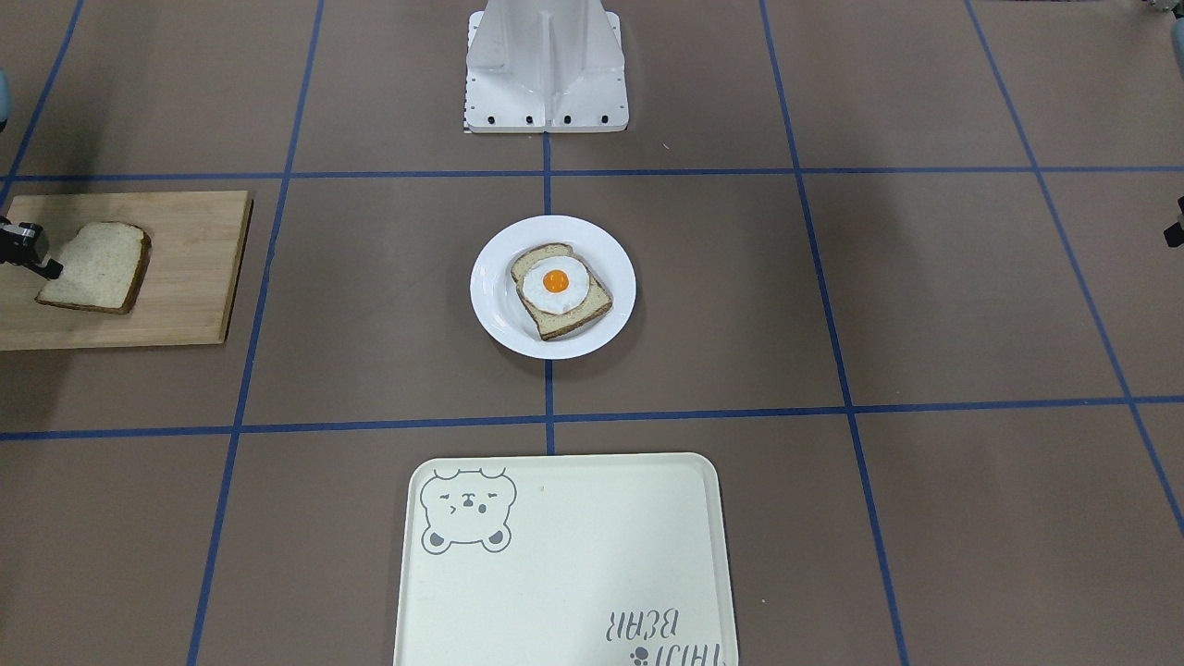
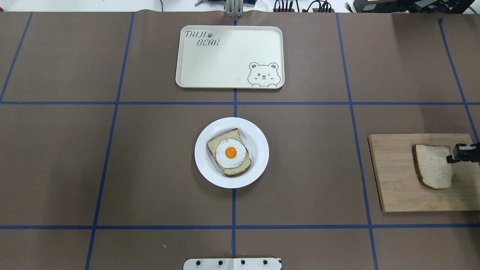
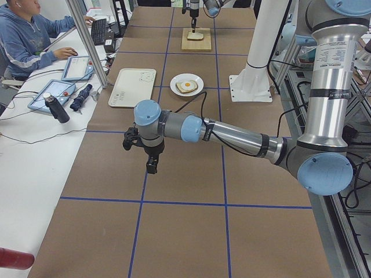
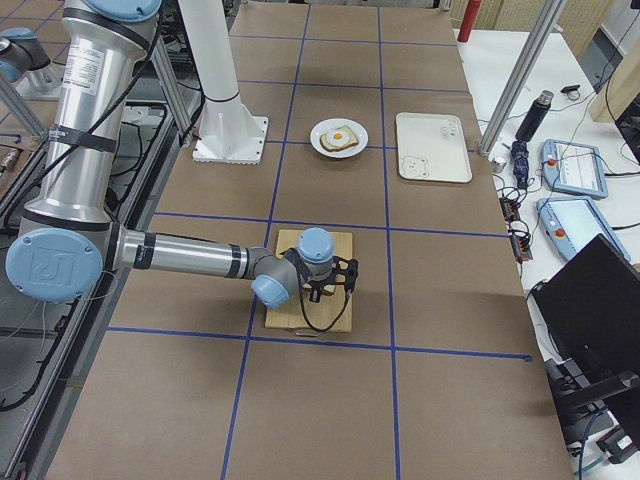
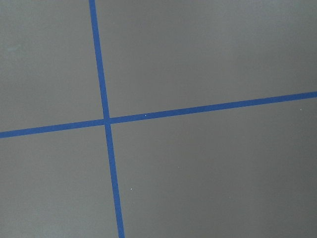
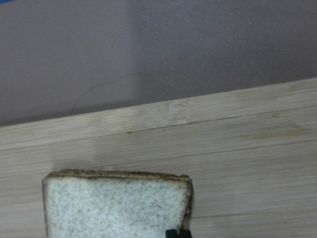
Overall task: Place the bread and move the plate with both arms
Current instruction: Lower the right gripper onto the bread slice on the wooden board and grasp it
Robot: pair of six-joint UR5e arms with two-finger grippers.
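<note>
The plain bread [image 1: 97,268] lies on a wooden board [image 1: 185,277] at my right end of the table; it also shows in the overhead view [image 2: 433,167]. My right gripper [image 2: 449,160] comes down on the slice's outer edge. In the right wrist view its two tips [image 6: 177,232] stand close together at the slice's [image 6: 116,206] edge, pinching it. The white plate [image 2: 258,157] sits mid-table and bears a slice with a fried egg [image 2: 229,152]. My left gripper [image 3: 151,168] hangs over bare table far from the plate; I cannot tell if it is open.
A cream bear tray [image 2: 225,60] lies beyond the plate, on the operators' side. The white fixed base [image 1: 546,65] stands on my side of the plate. Blue tape lines cross the brown table. The left wrist view shows only table and tape.
</note>
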